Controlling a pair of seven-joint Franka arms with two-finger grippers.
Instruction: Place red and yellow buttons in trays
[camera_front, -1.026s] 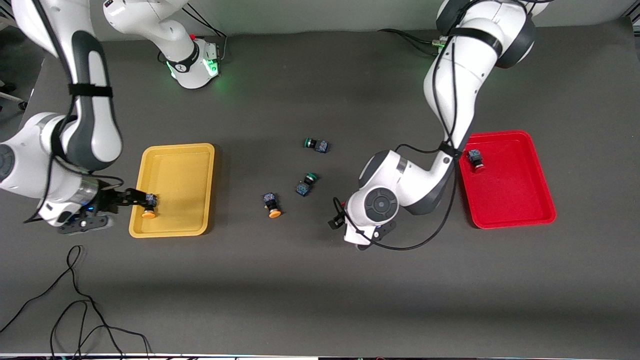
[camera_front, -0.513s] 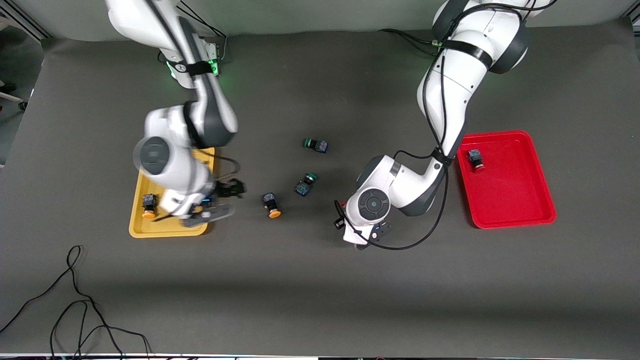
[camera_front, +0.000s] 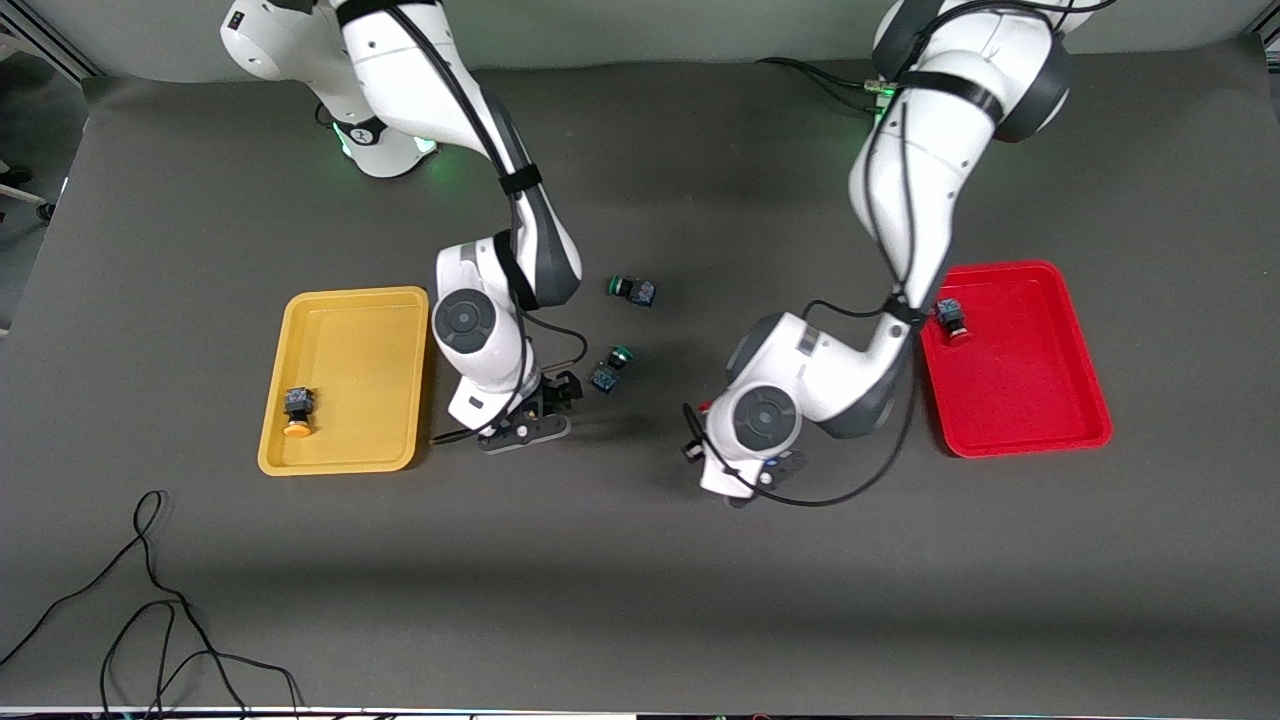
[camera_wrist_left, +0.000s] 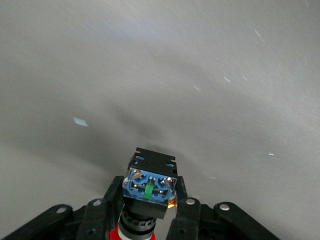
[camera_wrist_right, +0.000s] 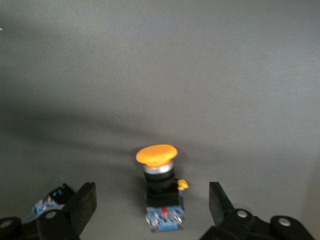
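My right gripper (camera_front: 555, 395) is open, low over the middle of the table. A yellow-capped button (camera_wrist_right: 161, 192) lies on its side between its fingers (camera_wrist_right: 82, 202), untouched; the front view hides it under the hand. My left gripper (camera_wrist_left: 148, 200) is shut on a red-capped button (camera_wrist_left: 150, 182), over bare table between the middle buttons and the red tray (camera_front: 1030, 400); in the front view it (camera_front: 700, 440) is mostly hidden under its wrist. One yellow button (camera_front: 297, 412) lies in the yellow tray (camera_front: 350, 340). One red button (camera_front: 950, 318) lies in the red tray.
Two green-capped buttons lie mid-table: one (camera_front: 610, 368) right beside my right gripper, one (camera_front: 632, 290) farther from the front camera. A loose black cable (camera_front: 150, 600) lies near the table's front edge at the right arm's end.
My right gripper let go of a yellow button in the yellow tray and swung across to the second yellow button mid-table. My left gripper, now holding the red button, shifted slightly.
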